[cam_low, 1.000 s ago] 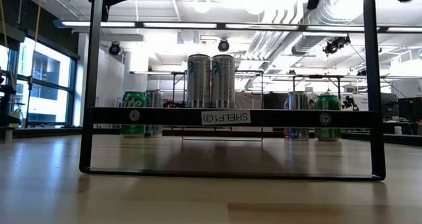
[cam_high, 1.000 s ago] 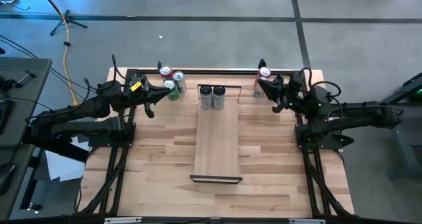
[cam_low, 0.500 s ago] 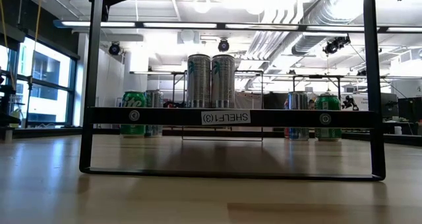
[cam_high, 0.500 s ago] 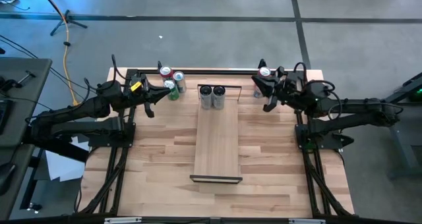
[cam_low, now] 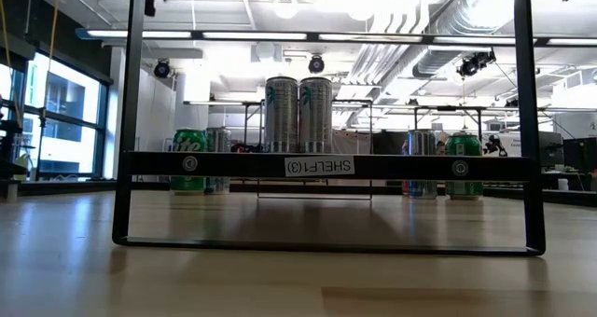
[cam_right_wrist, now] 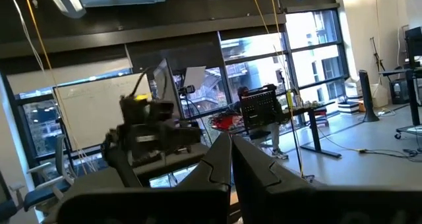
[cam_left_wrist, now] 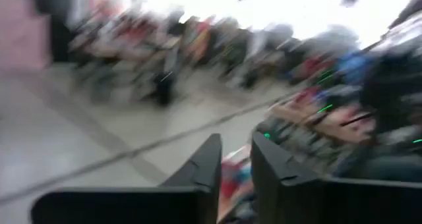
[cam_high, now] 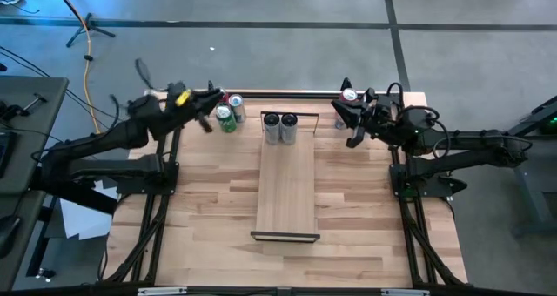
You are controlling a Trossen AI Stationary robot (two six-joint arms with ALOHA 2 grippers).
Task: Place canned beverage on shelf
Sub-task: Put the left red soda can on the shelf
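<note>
Pale-wood shelf (cam_high: 285, 187) lay mid-table, two silver cans (cam_high: 279, 126) at its far end | left gripper (cam_high: 209, 111) over cans (cam_high: 228, 111) at far-left edge, finger state undetermined | right gripper (cam_high: 346, 122) clenched, empty, beside red-topped can (cam_high: 349, 96).

Floor: grey concrete floor (cam_high: 287, 4), dark seams | Ceiling: exposed silver ducts (cam_low: 466, 19), long fluorescent strip lights (cam_low: 280, 34) | Left: tall dark-framed windows (cam_low: 56, 121) | Far: white whiteboard (cam_right_wrist: 86, 112), black office desks (cam_right_wrist: 310, 112) | Left of table: grey side bench (cam_high: 26, 104)
</note>
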